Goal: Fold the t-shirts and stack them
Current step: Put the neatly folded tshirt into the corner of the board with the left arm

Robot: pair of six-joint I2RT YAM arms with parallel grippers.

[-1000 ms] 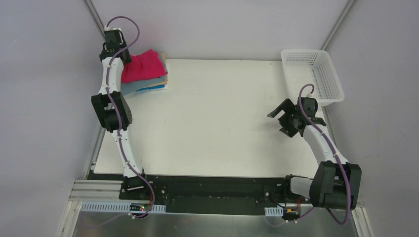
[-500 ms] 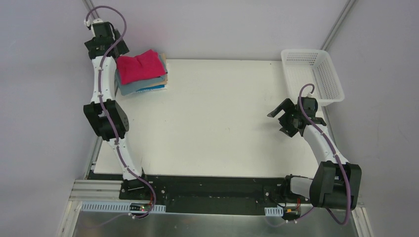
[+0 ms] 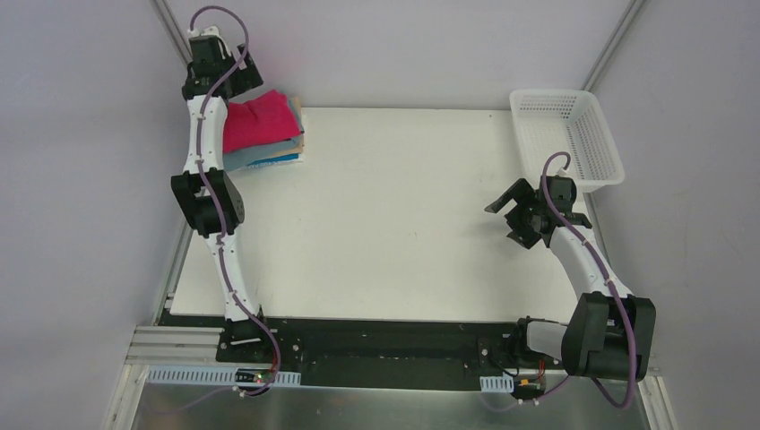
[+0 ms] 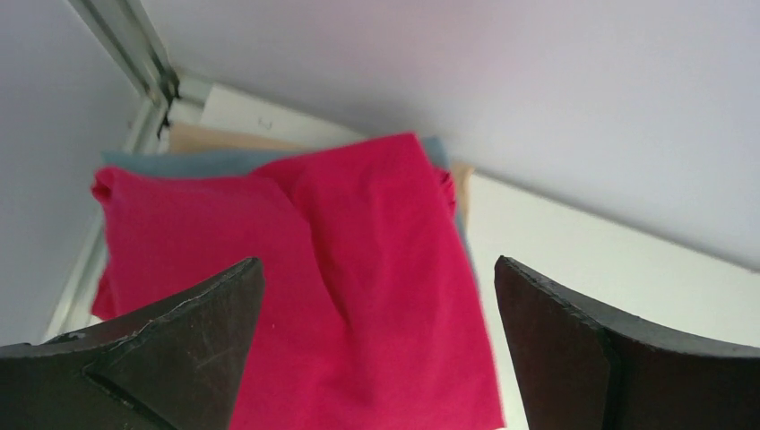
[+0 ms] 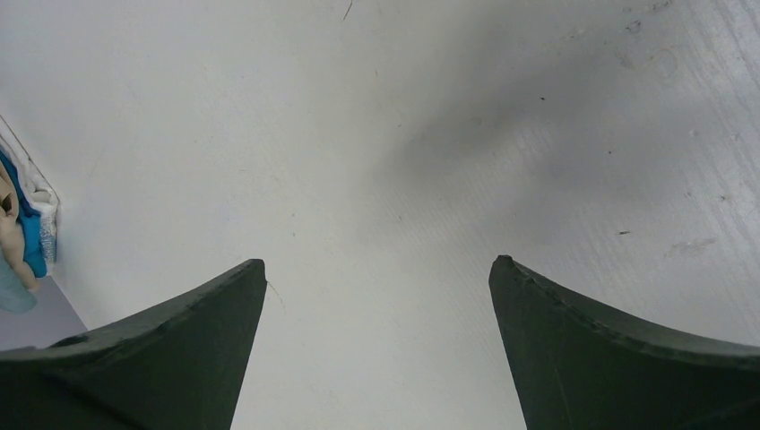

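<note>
A folded crimson-pink t-shirt lies on top of the stack at the table's far left corner. Under it show a teal-grey t-shirt, a blue one and a tan edge. My left gripper hovers open well above the stack's back left side, holding nothing. In the left wrist view the pink t-shirt fills the gap between the wide jaws of that gripper, with teal-grey and tan behind. My right gripper hangs open over bare table at the right, empty.
A white mesh basket stands at the table's far right corner, beyond the right arm. Walls and a metal frame close in behind and left of the stack. The stack's blue edge shows far off in the right wrist view.
The left gripper opened and let go of the pink t-shirt, swung out to the left, then came back over the stack. The right arm has not moved.
</note>
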